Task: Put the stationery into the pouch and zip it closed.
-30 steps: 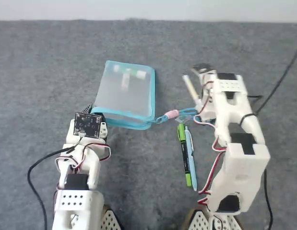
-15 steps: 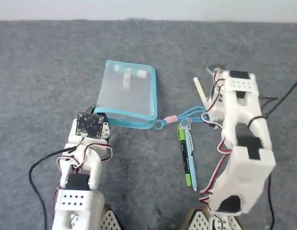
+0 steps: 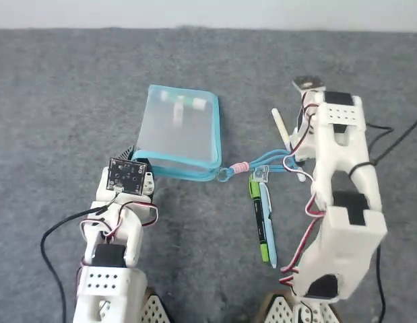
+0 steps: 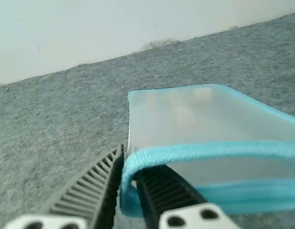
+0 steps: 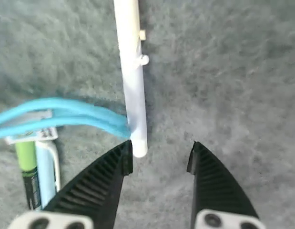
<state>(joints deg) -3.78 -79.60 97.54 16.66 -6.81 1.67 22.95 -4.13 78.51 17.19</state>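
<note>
A translucent pouch (image 3: 178,131) with teal trim lies mid-table, its zip edge facing the arms. My left gripper (image 4: 129,168) is shut on the pouch's teal edge (image 4: 185,152) at its near left corner. A blue cord (image 3: 262,161) with a pink bead runs from the zip toward the right arm (image 3: 336,134). A white pen (image 5: 130,71) lies across the cord (image 5: 66,114). My right gripper (image 5: 160,150) hangs open just above the mat, one finger beside the pen's end. A green pen (image 3: 258,215) and a light blue pen (image 3: 267,222) lie side by side.
Grey felt mat (image 3: 60,87) covers the table, with a pale wall along its far edge. Both arm bases stand at the near edge, with loose cables beside them. Bare mat stretches to the left of the pouch and beyond it.
The right arm shifted right, away from the pouch, and the taut blue cord went slack. The white pen slid a little to the right. The left arm held still.
</note>
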